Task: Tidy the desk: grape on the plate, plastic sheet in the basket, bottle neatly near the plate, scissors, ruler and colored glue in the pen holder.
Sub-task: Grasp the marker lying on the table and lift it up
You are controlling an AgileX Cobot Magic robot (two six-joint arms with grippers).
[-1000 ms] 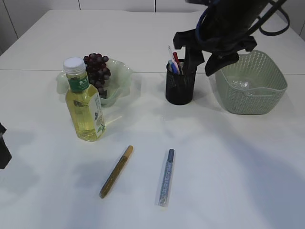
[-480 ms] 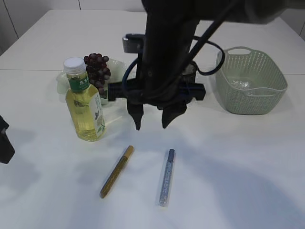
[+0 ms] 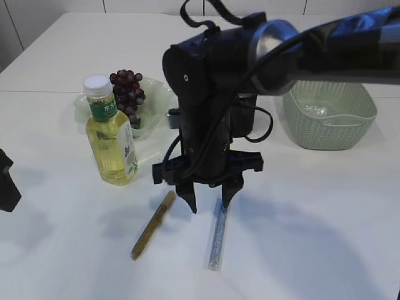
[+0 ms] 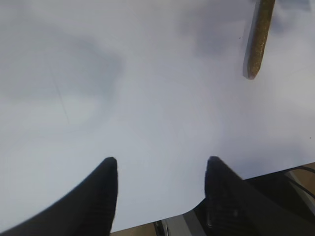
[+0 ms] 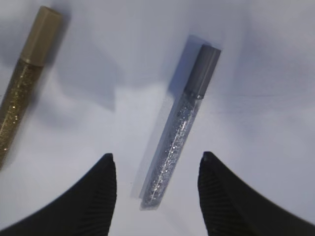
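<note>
right jaws (image 5: 155, 169) spread and holding nothing, poised over the silver glitter glue (image 5: 179, 128).

the left jaws (image 4: 160, 167) are also parted and bare, over plain white surface toward its left edge, with the gold glitter glue (image 4: 258, 39) lying beyond them. done, as far as shows: the dark, knobbly grapes (image 3: 128, 94) sit in the wavy translucent plate (image 3: 156, 100), the clear bottle (image 3: 111, 134) of yellow drink stands just beside it, and crumpled clear plastic sheet (image 3: 315, 109) lies in the perforated green basket (image 3: 331, 128). left, i judge: both slim, capped glue tubes, flat near the front edge. the pen holder is hidden behind the arm, so scissors and ruler cannot be checked.
</note>
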